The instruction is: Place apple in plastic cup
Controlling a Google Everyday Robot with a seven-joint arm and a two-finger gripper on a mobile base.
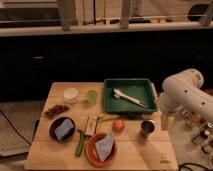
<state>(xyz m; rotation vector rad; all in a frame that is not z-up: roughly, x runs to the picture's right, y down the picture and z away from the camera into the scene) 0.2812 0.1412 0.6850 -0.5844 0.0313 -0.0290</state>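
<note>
The robot's white arm [187,92] takes up the right side of the camera view. It is a thick, rounded housing bent like an elbow: the bulky joint sits highest, and a broad segment slopes from it down toward the right edge. At the left end of the housing a narrower, paler part hangs straight down. This is the gripper [165,121], which points downward and sits lower than the big joint and to its left. The rest of the body lies outside the view.
</note>
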